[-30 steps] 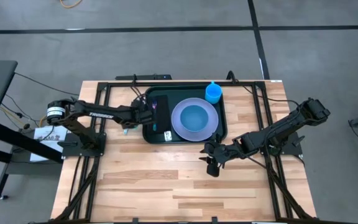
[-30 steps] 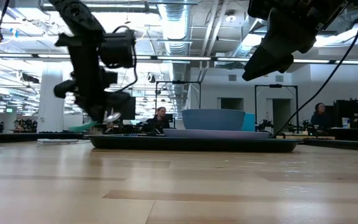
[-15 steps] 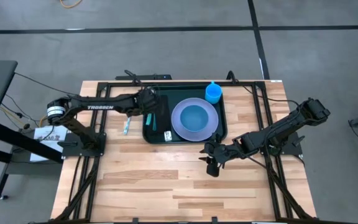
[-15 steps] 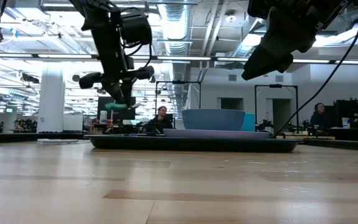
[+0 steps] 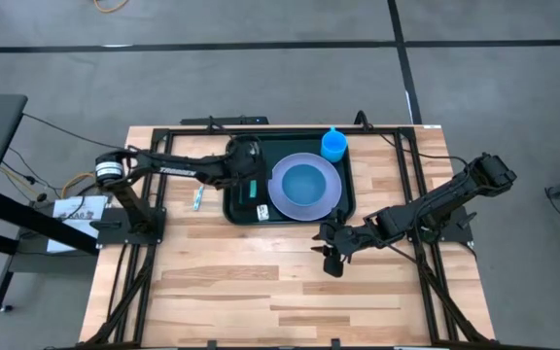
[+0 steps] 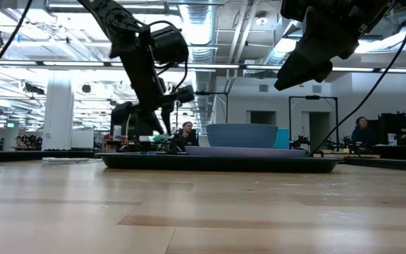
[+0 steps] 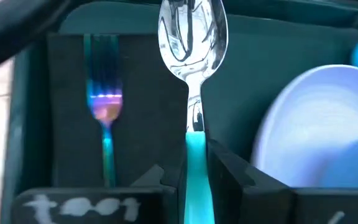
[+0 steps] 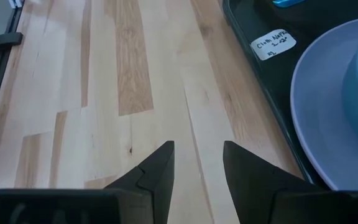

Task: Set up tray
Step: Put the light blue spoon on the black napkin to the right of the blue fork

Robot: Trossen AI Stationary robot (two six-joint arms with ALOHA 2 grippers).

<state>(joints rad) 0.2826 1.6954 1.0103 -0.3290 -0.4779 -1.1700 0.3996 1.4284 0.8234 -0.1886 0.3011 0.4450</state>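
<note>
The dark tray (image 5: 285, 146) lies at the table's far middle. On it are a lavender plate (image 5: 327, 202) with a blue bowl (image 5: 305, 183), a blue cup (image 5: 333, 144) at its far right corner, and a narrow black rectangle (image 7: 142, 93) on its left part. A teal-handled fork (image 7: 104, 118) lies flat on that rectangle. My left gripper (image 5: 248, 175) hovers over the tray's left part, shut on a teal-handled spoon (image 7: 192, 37). My right gripper (image 5: 331, 258) waits open above bare wood near the tray's near right corner. My left gripper (image 7: 196, 180) pinches the spoon's teal handle (image 7: 195, 155) between its two fingers (image 7: 229, 174). The spoon runs along the fingers, and its shiny bowl (image 7: 192, 31) sticks out ahead of them, over the black rectangle beside the fork. Whether it touches the rectangle I cannot tell.
A small teal-and-silver piece (image 5: 198, 199) lies on the wood just left of the tray. A white handwritten label (image 8: 272, 45) sits on the tray's near edge. Black frame rails run along the table's left, right and far sides. The near half of the table is bare wood.
My left gripper, shut on the spoon, has risen from low at the tray's left side, moved toward the table's right over the tray's left part, and come down again above the black rectangle. The spoon travelled with it.
</note>
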